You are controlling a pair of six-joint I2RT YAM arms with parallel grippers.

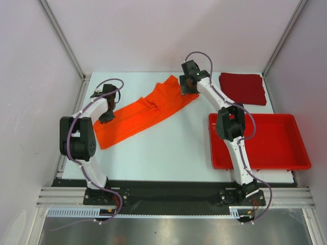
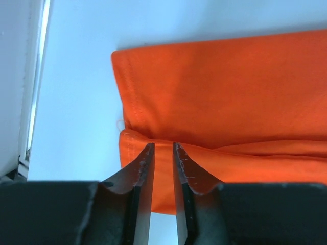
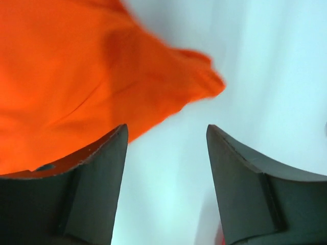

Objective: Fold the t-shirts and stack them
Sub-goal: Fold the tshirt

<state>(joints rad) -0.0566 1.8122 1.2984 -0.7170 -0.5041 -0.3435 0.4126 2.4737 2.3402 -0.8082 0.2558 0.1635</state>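
Left gripper (image 2: 162, 147): jaws drawn nearly together with a thin slit between them. Whether they pinch cloth cannot be told. The orange shirt (image 2: 219, 87) lies flat directly ahead of the tips, its hemmed edge at them.

Right gripper (image 3: 167, 133): jaws released, wide apart. The orange shirt's other end lies ahead, beside one jaw. The dark red shirt (image 1: 243, 88) lies folded, apart to the right.

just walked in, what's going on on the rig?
The bright orange cloth t-shirt lies as a long rumpled band slanting across the white table, not yet folded square. The left gripper is at the band's near-left end, jaws almost together over a hem; whether they pinch cloth is unclear. The right gripper is at the far-right end, jaws wide open, holding nothing. The dark red t-shirt lies folded at the far right, behind the bright red plastic tray.
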